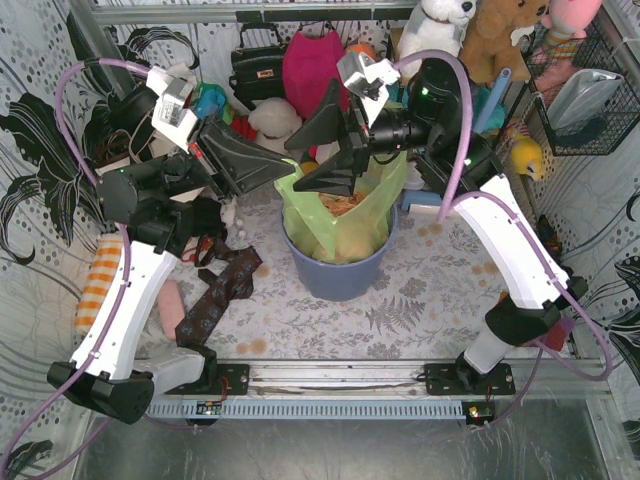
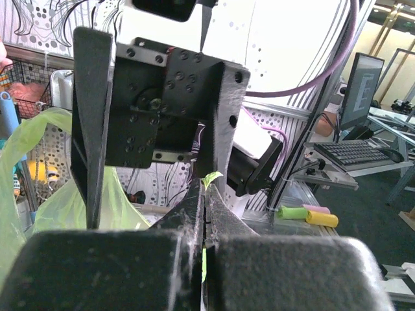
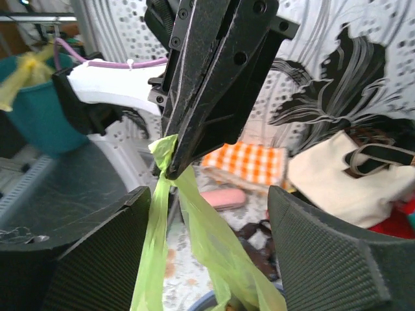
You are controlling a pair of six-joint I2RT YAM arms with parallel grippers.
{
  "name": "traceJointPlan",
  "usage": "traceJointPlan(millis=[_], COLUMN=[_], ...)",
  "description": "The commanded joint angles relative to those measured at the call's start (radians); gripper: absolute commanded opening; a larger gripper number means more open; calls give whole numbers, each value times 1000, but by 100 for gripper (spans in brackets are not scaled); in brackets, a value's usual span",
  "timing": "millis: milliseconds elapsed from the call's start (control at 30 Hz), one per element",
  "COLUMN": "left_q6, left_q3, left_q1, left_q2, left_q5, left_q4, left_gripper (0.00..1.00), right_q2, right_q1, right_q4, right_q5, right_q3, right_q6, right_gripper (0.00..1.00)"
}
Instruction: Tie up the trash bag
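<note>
The lime-green trash bag [image 1: 345, 215], with brown paper inside, stands in the round blue-grey bin [image 1: 335, 272] at mid-table. My left gripper [image 1: 289, 170] is shut on a corner of the bag's rim and holds it up and to the left. A green sliver shows between its closed fingers in the left wrist view [image 2: 206, 185]. My right gripper [image 1: 294, 166] is open and its two fingers straddle the left gripper's tip. In the right wrist view the right gripper [image 3: 209, 194] is open, with the pinched bag strip [image 3: 194, 240] hanging between its pads.
A dark patterned cloth [image 1: 215, 295], a pink item [image 1: 172, 305] and an orange-checked cloth [image 1: 100, 285] lie left of the bin. A cream tote bag [image 3: 343, 175] lies beyond. Bags and plush toys crowd the back wall; a wire basket [image 1: 590, 80] hangs at the right.
</note>
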Motion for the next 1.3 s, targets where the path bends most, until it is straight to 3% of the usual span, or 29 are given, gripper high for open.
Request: traceJointPlan(millis=[0, 133, 200, 233, 333, 367, 533, 667, 900, 1133, 1200, 1267], left_q6=[-4, 0, 22, 32, 97, 135, 340, 387, 359, 437, 447, 463], left_q3=[25, 28, 27, 28, 39, 44, 36, -33, -136, -89, -82, -72], left_q1=[-14, -17, -18, -18, -18, -18, -18, -20, -98, -237, -254, -259], left_q2=[8, 7, 4, 2, -12, -22, -94, -139, -152, -78, -70, -69], left_q5=[5, -1, -9, -14, -40, -56, -201, -291, -357, -422, -435, -448], left_q4=[48, 45, 18, 3, -82, -140, -438, -500, -386, -414, -415, -438], left_gripper=[0, 0, 5, 13, 53, 61, 77, 82, 85, 85, 80, 67], right_q2=[31, 35, 23, 16, -3, -13, -57, -69, -70, -71, -73, -78], right_q1=[-2, -2, -2, -2, -2, -2, -2, -2, -2, -2, -2, -2], right_q4=[114, 166, 203, 220, 225, 217, 204, 204, 217, 247, 247, 220], right_q5=[-140, -136, -128, -123, -81, -55, 92, 184, 244, 269, 269, 278], right_q3=[42, 24, -3, -17, -44, -54, -108, -118, -116, -116, -120, -114], right_q6=[111, 153, 171, 181, 175, 167, 134, 131, 142, 162, 160, 138], right_gripper=[66, 46, 37, 31, 14, 11, 3, 2, 2, 4, 8, 18])
